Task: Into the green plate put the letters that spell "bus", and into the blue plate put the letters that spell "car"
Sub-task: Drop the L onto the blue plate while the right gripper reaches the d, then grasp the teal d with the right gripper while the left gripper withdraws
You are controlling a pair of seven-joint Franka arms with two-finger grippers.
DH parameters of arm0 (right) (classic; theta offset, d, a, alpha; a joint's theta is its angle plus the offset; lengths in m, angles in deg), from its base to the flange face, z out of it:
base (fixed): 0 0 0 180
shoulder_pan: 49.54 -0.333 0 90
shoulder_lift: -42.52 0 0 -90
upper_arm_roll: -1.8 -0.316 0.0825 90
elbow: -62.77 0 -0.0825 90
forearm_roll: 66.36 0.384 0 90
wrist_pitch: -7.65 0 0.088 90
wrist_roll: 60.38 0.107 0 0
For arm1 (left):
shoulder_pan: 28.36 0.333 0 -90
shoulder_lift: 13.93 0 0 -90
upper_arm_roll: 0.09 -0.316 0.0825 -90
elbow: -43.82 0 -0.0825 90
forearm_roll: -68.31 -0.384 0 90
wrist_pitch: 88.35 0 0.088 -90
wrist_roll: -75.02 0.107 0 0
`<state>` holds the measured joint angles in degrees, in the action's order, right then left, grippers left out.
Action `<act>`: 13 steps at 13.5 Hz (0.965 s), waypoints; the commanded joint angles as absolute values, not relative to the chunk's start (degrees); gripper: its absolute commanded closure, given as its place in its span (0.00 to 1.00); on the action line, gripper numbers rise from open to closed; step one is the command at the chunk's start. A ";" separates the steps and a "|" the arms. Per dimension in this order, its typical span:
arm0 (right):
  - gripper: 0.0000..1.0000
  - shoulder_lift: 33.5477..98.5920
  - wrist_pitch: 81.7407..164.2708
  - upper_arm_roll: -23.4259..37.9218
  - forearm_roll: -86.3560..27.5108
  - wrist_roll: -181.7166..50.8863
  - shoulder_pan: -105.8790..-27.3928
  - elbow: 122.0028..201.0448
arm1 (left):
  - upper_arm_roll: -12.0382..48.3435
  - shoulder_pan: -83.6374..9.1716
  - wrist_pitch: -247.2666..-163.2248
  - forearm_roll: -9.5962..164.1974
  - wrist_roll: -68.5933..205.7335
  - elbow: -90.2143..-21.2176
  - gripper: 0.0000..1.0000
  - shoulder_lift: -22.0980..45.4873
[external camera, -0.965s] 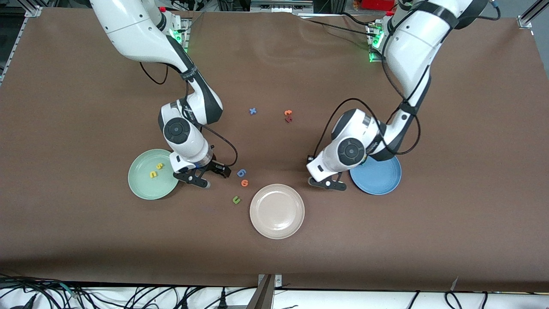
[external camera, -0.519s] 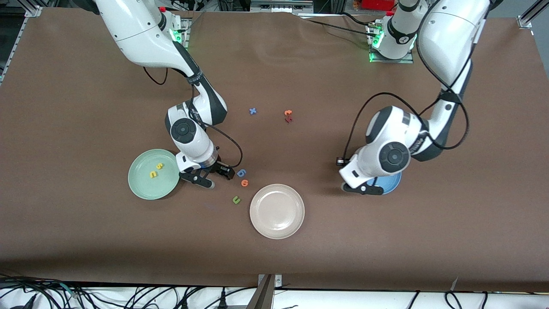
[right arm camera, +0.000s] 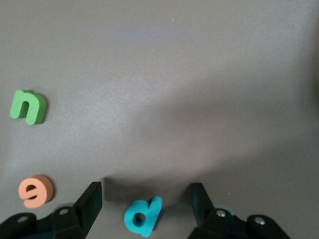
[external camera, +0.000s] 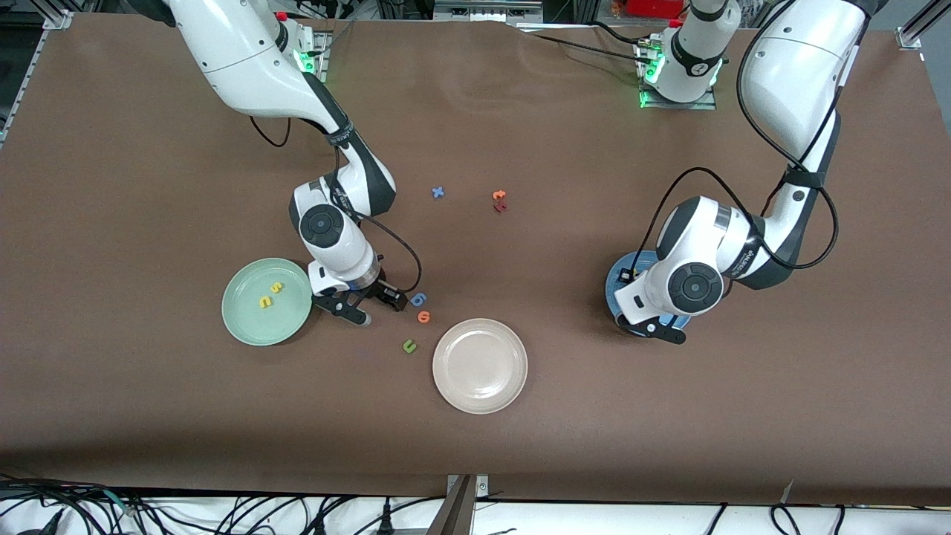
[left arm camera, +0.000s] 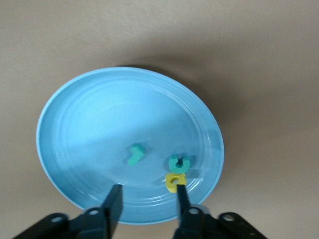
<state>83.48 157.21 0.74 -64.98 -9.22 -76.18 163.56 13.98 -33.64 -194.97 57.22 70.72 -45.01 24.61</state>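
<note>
The blue plate (left arm camera: 99,114) holds a teal "r" (left arm camera: 135,154), a teal "c" (left arm camera: 178,162) and a yellow "a" (left arm camera: 175,181). My left gripper (left arm camera: 147,198) hangs open just over that plate (external camera: 615,279), and the "a" lies by one fingertip, not held. The green plate (external camera: 249,323) holds a yellow "u" (external camera: 264,302) and a yellow "s" (external camera: 276,287). Beside it, low over the table, my right gripper (right arm camera: 144,198) stands open around the teal "b" (right arm camera: 143,215), with a gap on each side. In the front view the right gripper (external camera: 369,303) leaves the "b" in sight.
An orange letter (external camera: 423,316) and a dark green "u" (external camera: 409,345) lie close to the right gripper. The beige plate (external camera: 480,365) sits nearer the front camera. A blue "x" (external camera: 437,192), an orange "t" (external camera: 499,195) and a red letter (external camera: 500,207) lie mid-table.
The left arm swung from beside the blue plate to over it, and its gripper has opened. The right gripper crept a little away from the green plate toward the teal "b".
</note>
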 commanded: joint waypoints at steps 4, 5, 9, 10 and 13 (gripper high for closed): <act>0.19 84.09 157.68 -0.84 -64.16 -3.26 -76.70 163.58 | 14.68 -33.80 -189.18 56.27 72.12 -42.24 0.00 20.72; 0.19 84.09 157.68 -0.84 -64.16 -3.34 -76.70 163.58 | 14.85 -33.46 -186.81 56.44 72.12 -40.31 0.00 19.48; 0.45 84.18 157.68 -0.75 -64.33 -4.48 -76.70 163.66 | 15.03 -33.90 -177.65 56.36 72.03 -35.37 0.00 13.08; 0.56 84.18 157.68 -0.66 -64.33 -4.92 -76.61 163.66 | 14.77 -33.46 -177.30 56.44 72.12 -35.37 0.00 10.36; 0.84 84.18 157.68 -0.66 -64.42 -5.63 -76.61 163.66 | 12.85 -32.58 -176.15 58.45 72.30 -36.15 0.00 2.11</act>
<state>83.40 157.27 -0.53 -64.96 -4.60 -76.54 163.48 14.31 -33.38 -176.93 57.28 71.78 -34.21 8.29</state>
